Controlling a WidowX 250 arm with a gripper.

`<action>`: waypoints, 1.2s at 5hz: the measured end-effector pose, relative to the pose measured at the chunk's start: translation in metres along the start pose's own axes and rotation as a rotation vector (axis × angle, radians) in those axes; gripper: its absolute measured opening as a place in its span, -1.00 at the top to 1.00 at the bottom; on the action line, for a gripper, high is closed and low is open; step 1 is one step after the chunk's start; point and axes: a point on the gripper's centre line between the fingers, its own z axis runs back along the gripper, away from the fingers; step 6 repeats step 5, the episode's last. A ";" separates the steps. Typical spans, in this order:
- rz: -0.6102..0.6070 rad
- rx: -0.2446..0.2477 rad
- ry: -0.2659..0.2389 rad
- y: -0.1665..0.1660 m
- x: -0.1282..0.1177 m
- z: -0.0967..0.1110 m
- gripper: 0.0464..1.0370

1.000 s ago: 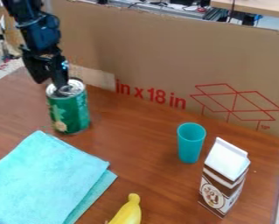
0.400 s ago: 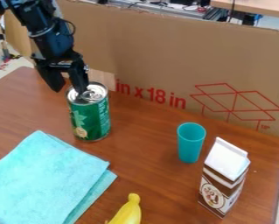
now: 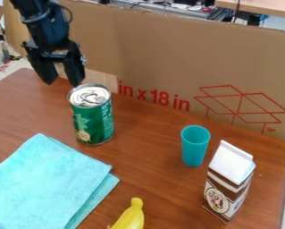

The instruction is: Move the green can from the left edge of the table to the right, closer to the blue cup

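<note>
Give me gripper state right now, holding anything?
Gripper: open, fingers apart, holding nothing; it hangs just behind and to the image-left of the green can, which stands upright on the table.

Brown cardboard sheet w/ red print (image 3: 156, 53) stands upright along the far edge of my reddish-brown wood-look tabletop (image 3: 150, 165). Behind it, top right: pale wood-topped desk (image 3: 270, 6), dark cables (image 3: 195, 7) nearby. Pale grey floor (image 3: 16, 66) shows at L, past the tabletop's edge.
</note>
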 end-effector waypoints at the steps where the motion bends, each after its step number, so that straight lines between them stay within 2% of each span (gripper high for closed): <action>1: -0.011 0.022 -0.148 -0.007 0.007 0.036 -0.93; 2: -0.041 0.023 -0.082 -0.006 -0.015 0.057 -0.93; 3: -0.164 0.042 0.107 -0.004 -0.051 0.075 -0.93; 4: -0.243 0.074 0.253 -0.007 -0.080 0.073 -0.93; 5: -0.324 0.138 0.237 -0.019 -0.126 0.072 -0.93; 6: -0.324 0.138 0.237 -0.019 -0.126 0.072 -0.93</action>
